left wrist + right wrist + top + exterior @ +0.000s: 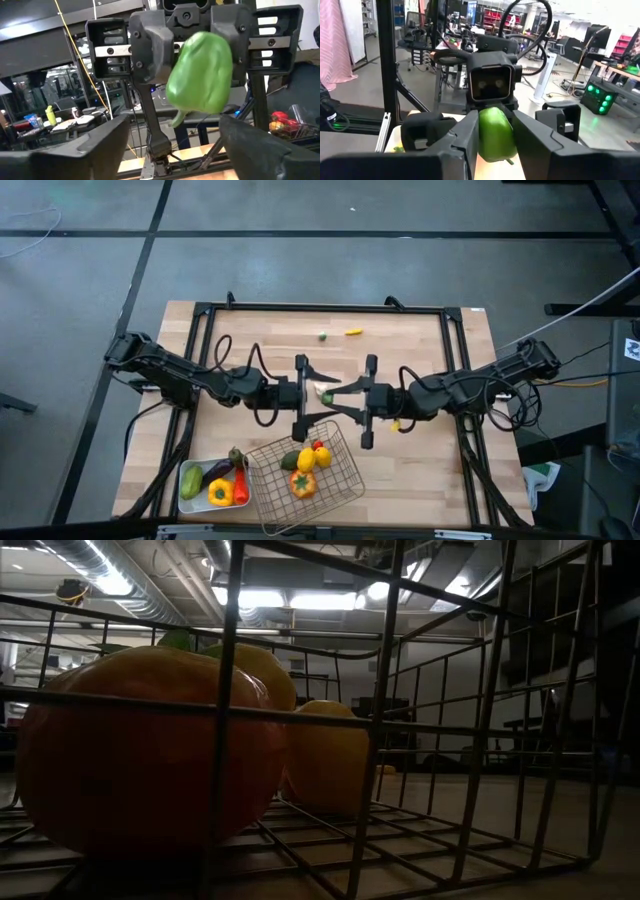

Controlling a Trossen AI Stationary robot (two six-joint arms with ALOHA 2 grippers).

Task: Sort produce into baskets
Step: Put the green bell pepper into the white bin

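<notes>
My right gripper pinches a green pepper; my left gripper stands wide around it. The wire basket holds peppers and lemons; the white tray holds eggplant and cucumber.

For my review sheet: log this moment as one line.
right tool: shut on green pepper | left tool: open, facing it | phase: mid-table handover

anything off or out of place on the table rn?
Yes: the square silver wire-mesh basket sits skewed, rotated against the table edges, beside the white tray. Two small pieces, a green one and a yellow one, lie stray at the far side. The right gripper holds a green pepper mid-table, facing the left gripper.
</notes>
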